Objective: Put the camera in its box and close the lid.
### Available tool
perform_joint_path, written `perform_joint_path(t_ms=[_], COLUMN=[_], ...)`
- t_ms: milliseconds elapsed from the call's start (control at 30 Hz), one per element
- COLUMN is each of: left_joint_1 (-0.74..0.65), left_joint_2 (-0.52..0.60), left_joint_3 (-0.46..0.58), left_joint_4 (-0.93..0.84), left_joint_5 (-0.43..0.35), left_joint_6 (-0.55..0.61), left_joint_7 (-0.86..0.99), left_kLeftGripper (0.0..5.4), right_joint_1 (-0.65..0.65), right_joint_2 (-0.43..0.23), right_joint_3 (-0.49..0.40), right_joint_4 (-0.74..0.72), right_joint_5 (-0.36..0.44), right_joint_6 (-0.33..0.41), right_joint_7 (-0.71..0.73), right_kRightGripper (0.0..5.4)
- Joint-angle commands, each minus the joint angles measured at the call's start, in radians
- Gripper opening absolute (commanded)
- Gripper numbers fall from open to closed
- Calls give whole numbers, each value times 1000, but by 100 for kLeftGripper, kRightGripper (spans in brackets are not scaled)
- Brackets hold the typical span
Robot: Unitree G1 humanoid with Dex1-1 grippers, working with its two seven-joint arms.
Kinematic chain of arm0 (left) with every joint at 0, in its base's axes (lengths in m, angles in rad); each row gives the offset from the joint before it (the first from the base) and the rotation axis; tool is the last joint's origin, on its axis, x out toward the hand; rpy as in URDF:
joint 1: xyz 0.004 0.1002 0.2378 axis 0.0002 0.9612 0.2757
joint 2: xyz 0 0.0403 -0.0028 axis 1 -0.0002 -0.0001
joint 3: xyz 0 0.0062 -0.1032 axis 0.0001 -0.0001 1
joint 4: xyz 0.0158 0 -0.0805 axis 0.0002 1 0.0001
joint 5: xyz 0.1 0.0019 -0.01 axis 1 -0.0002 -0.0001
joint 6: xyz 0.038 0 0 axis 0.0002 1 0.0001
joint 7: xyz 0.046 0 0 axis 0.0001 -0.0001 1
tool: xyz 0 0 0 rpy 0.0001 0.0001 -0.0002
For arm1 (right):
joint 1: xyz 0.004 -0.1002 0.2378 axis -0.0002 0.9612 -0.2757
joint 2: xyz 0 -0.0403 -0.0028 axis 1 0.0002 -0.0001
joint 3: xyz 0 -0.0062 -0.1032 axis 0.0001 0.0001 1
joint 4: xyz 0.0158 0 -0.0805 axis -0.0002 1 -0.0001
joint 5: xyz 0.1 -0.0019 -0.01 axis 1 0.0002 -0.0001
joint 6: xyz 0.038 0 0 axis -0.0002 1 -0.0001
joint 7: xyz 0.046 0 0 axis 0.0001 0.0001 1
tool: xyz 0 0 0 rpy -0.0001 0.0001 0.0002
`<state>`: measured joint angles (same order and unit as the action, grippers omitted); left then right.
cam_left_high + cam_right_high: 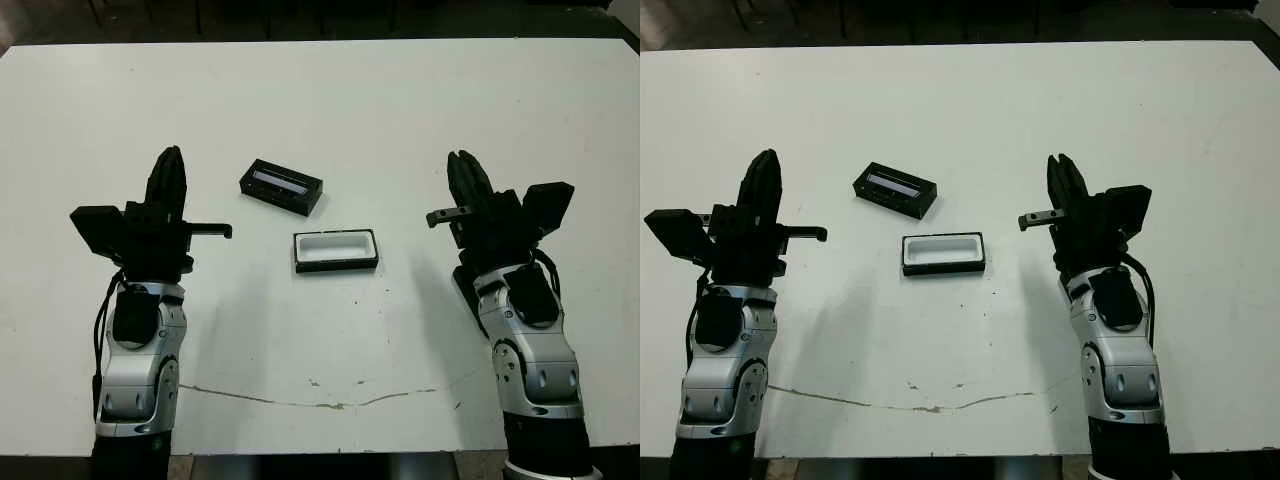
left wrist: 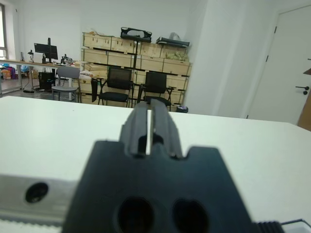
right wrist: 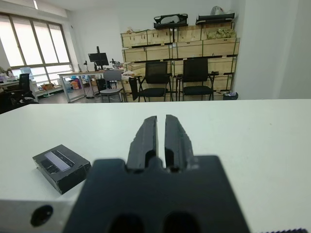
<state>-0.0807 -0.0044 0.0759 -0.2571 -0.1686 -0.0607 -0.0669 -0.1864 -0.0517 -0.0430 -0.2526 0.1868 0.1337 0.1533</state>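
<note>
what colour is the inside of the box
White, with a black rim; the box shows best in the left eye view.

A white table (image 1: 330, 100) bears a thin dark crack (image 1: 300, 402) along its near edge. Beyond the far edge stand black chairs (image 3: 194, 73), stacked wooden crates (image 2: 146, 53), a desk with a monitor (image 3: 99, 59), windows (image 3: 29, 43) and a door (image 2: 286, 73).
</note>
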Motion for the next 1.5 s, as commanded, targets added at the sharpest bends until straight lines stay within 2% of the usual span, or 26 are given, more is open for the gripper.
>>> perform_joint_path(t_ms=[33, 300, 400, 600, 700, 800, 900, 933, 1067, 1167, 1367, 1500], left_joint_1=[20, -14, -7, 37, 48, 50, 50, 52, 55, 58, 66, 65], left_joint_2=[11, 24, 23, 16, 17, 17, 13, 12, 9, 8, 12, 17], left_joint_3=[7, 12, 13, 12, 13, 13, 9, 7, 4, 2, 3, 11], left_joint_4=[0, 32, 23, -21, -25, -17, -13, -15, -16, -13, -11, -1], left_joint_5=[-11, 8, 11, 1, -2, -5, -6, -3, -4, -8, -6, -18], left_joint_6=[17, 27, 24, 27, 25, 19, 19, 21, 19, 15, 10, 7], left_joint_7=[-7, -3, -2, -3, -6, -11, -10, -7, -7, -10, -13, -24], left_kLeftGripper=[1, 1, 1, 1, 1, 1, 1, 1, 0, 0, 0, 0], right_joint_1=[20, -11, 6, 92, 156, 246, 358, 392, 497, 571, 641, 647], right_joint_2=[-5, -18, -35, -163, -230, -294, -364, -386, -439, -446, -474, -466], right_joint_3=[4, 17, -2, -95, -160, -230, -312, -341, -417, -417, -354, -319], right_joint_4=[0, 49, 32, -68, -119, -210, -353, -383, -459, -482, -455, -432], right_joint_5=[0, -9, 16, 66, 128, 197, 309, 346, 479, 517, 461, 424], right_joint_6=[21, 13, 21, 16, 16, 62, 210, 239, 339, 367, 365, 369], right_joint_7=[-3, 18, 42, 141, 207, 250, 253, 268, 293, 311, 356, 342], right_kRightGripper=[0, 0, 0, 0, 0, 0, 0, 0, 44, 91, 197, 268])
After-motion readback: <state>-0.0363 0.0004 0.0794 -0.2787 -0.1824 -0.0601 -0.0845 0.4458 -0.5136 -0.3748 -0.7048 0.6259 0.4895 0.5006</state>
